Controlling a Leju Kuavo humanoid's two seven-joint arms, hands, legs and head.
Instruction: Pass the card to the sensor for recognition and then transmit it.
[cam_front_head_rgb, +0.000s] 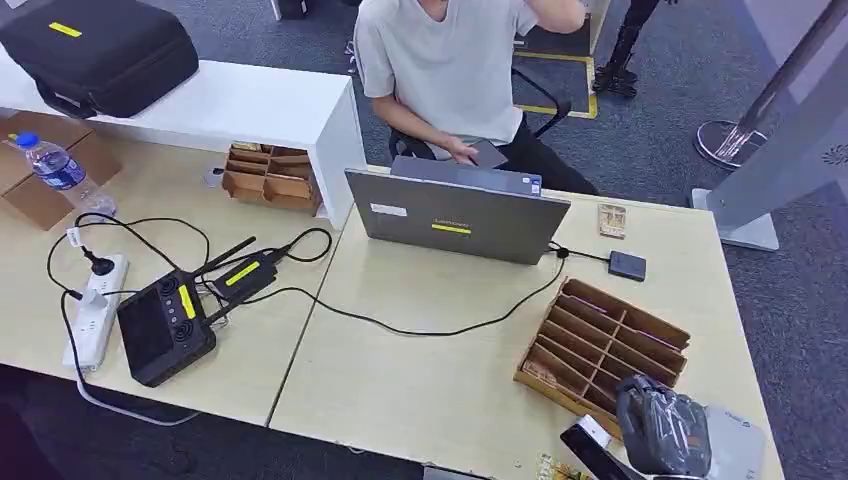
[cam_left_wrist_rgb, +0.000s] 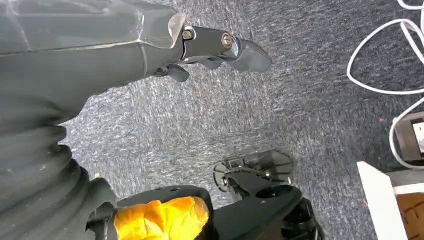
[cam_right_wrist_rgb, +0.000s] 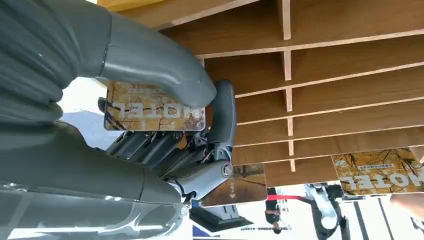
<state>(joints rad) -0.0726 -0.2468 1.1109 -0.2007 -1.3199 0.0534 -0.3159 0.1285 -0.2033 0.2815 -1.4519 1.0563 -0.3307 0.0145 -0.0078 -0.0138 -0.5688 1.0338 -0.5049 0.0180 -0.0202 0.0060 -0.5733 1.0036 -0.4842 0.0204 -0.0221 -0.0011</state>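
The right hand (cam_right_wrist_rgb: 165, 125) has a card (cam_right_wrist_rgb: 150, 109) pinched, thumb pressed across its printed face and darker fingers behind, right at the wooden rack (cam_right_wrist_rgb: 325, 90). That flat pinch leaves the card's edges free, handy for presenting its face to a reader. In the head view the hand sits at the table's near right corner, wrapped in a glossy cover, just beside the rack's near end. More cards lie in the rack's slots; one (cam_right_wrist_rgb: 382, 171) is close by.

The sensor is probably the small dark pad (cam_front_head_rgb: 627, 265) cabled to the laptop (cam_front_head_rgb: 455, 215), beyond the rack; too small to be certain. So the card has yet to cross the rack.

The left hand (cam_left_wrist_rgb: 220, 47) hangs over carpet, fingers loosely curled, holding nothing. A person (cam_front_head_rgb: 450, 70) sits behind the laptop, likely the one to receive it.
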